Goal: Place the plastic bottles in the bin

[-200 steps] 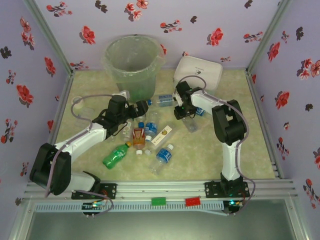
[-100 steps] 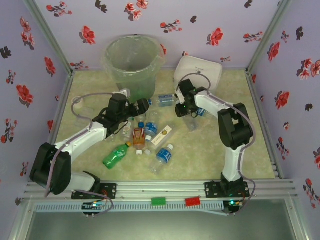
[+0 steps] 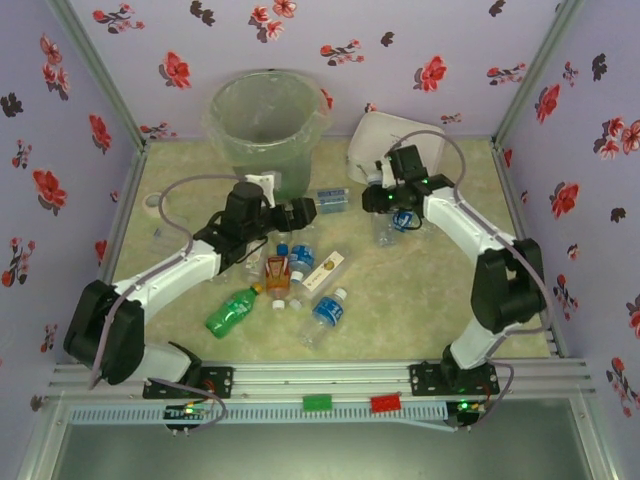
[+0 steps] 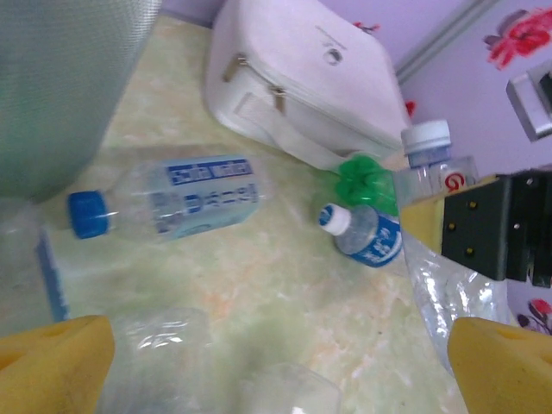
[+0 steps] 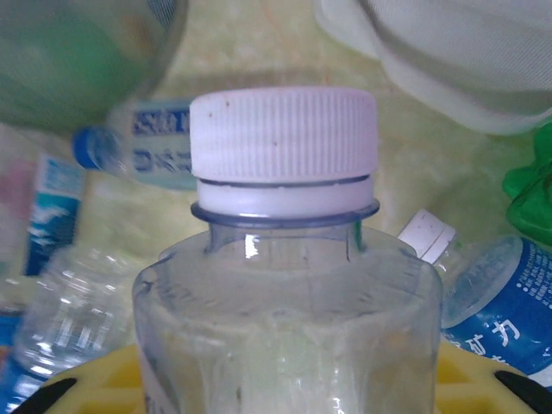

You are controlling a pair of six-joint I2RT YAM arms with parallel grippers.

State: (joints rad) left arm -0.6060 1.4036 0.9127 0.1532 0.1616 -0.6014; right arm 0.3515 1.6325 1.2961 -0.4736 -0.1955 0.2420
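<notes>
right gripper (image 3: 386,203): jaws pressed onto a clear bottle (image 5: 285,293) with a white cap (image 5: 283,138). the wrist view shows the yellow pads (image 5: 466,379) against the body below the shoulder. the bottle sits upright in the grip, near the far edge of the table (image 3: 420,310), just in front of the white box (image 3: 425,140) and to the right of the bin (image 3: 262,160). whether its base is off the table cannot be told.

left gripper (image 3: 303,212): jaws spread wide, gripping nothing. its fingertips (image 4: 53,362) are well above crumpled clear bottles near the foot of the bin. a blue-capped bottle (image 4: 172,203) lies on its side just beyond.

remaining stock: a green bottle (image 3: 232,311), an amber bottle (image 3: 277,274) and several blue-labelled ones lie in a loose heap mid-table, with a clear white-labelled bottle among them. the bin stands at the far edge, left of centre.

handling assessment: the clear bottle looks empty, so light. its wall is thin and likely to dent under pressure, and its surface is smooth and possibly slippery. the shoulder and neck are judged the stiffest zones and the better place to take hold. a mid-body grip risks collapse and slip on the carry to the bin.
</notes>
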